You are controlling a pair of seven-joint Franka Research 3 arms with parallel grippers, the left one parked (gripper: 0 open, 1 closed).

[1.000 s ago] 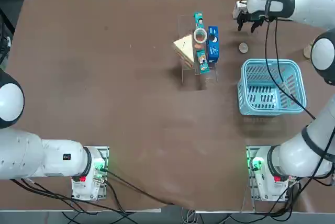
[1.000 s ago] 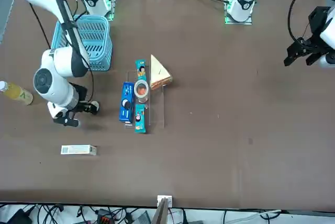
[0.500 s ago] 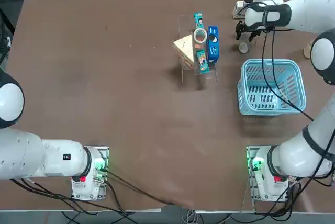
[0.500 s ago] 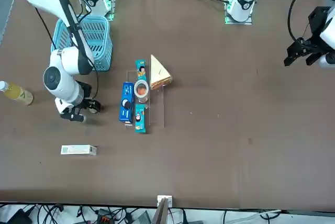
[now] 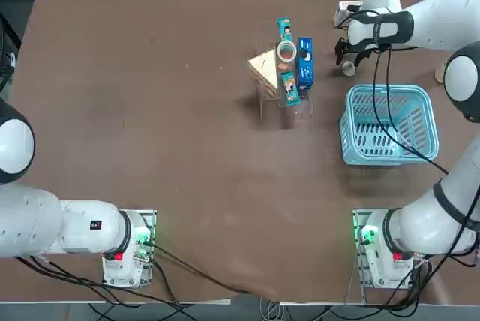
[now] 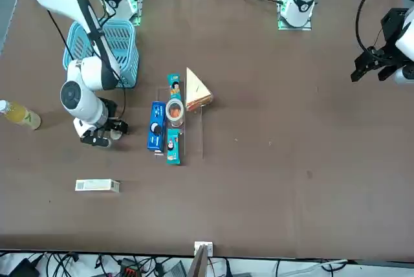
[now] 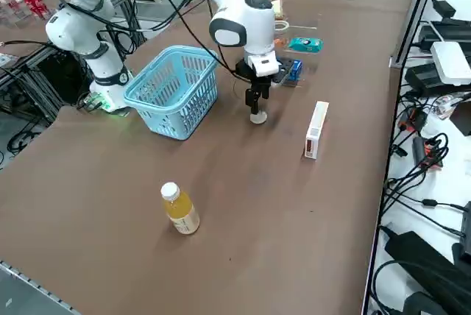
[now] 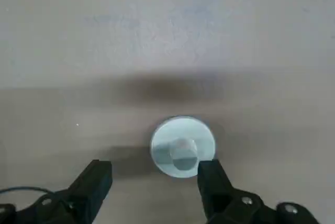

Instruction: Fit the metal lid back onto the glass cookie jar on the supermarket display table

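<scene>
The metal lid (image 8: 182,147) lies on the bench (image 5: 187,148), beyond the basket (image 5: 390,124); centre the claw (image 8: 154,166) over its raised knob before lowering, since one finger sits much nearer. The claw is spread wide and has hold of nothing, while the jar (image 5: 286,52) waits left of the basket.

Shows brown across the bench (image 5: 187,148). Turns pale silvery-grey on the metal lid (image 8: 183,124), black on the right gripper (image 8: 155,167) near it. Keeps to a whitish ring and brownish contents on the glass cookie jar (image 6: 174,112), blue on the box (image 6: 156,127), teal with small printed figures on the two packs (image 6: 173,147). Goes creamy white with a reddish-brown edge on the sandwich (image 6: 197,91), light blue with slotted latticework on the basket (image 7: 173,83), yellow under a white cap on the bottle (image 7: 182,210).
</scene>
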